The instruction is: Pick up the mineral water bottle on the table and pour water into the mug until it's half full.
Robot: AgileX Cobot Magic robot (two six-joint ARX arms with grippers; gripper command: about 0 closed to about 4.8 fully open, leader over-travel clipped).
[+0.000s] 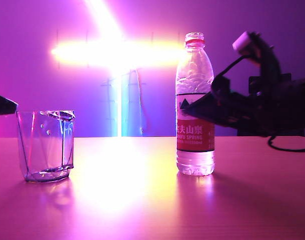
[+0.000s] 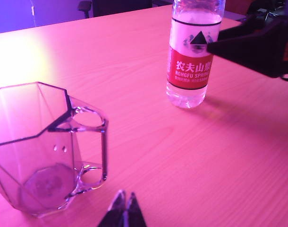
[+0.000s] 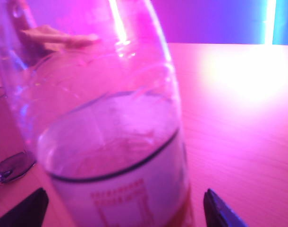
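Upright, the clear red-labelled mineral water bottle (image 1: 194,105) stands between the spread right tool (image 3: 125,208); left tool (image 2: 123,210) pressed together.

The right arm is reaching in level from the right of the exterior view. The right gripper (image 3: 120,208) is holding its fingers (image 3: 219,210) spread wide apart, the bottle between them. The left gripper (image 2: 124,208) is hanging low over the bench (image 2: 182,156), its fingers (image 2: 116,204) pressed together.

Indoor room, wooden table (image 2: 191,156), office chair (image 2: 87,6), glowing pink-purple light strips (image 1: 117,52)
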